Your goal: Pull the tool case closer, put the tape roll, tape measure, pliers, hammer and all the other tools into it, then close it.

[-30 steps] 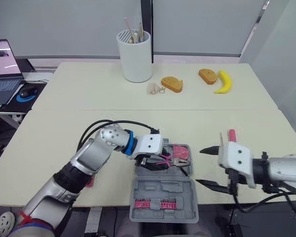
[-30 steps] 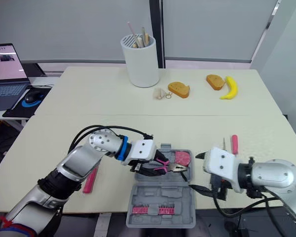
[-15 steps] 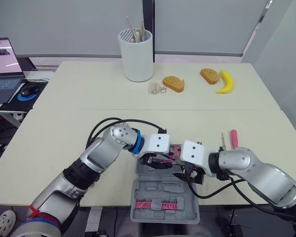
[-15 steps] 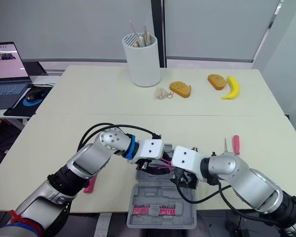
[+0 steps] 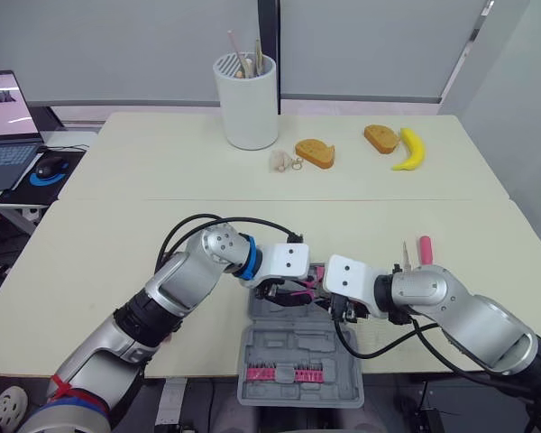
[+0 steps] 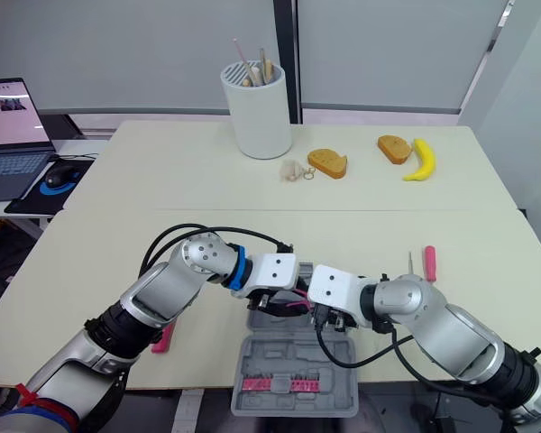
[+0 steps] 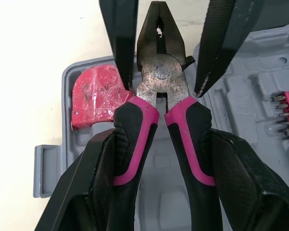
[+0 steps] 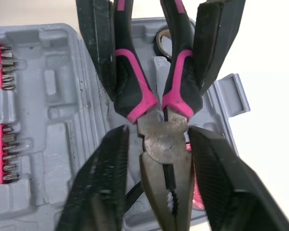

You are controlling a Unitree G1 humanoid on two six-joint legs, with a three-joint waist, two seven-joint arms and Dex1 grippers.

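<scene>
On the far left, one pink tool lies on the table beside the left arm. The left gripper is clamped on the two pink-and-black handles of the single pliers. It holds them just over the one open grey tool case at the table's near edge. The pliers' long axis runs across the robot, handles to its left and nose to its right. One red tape measure sits in the case, and two pink bit strips line the other half. The right gripper straddles the pliers' head with fingers spread, contact unclear. Farther right lie one pink-handled screwdriver and one thin metal tool.
</scene>
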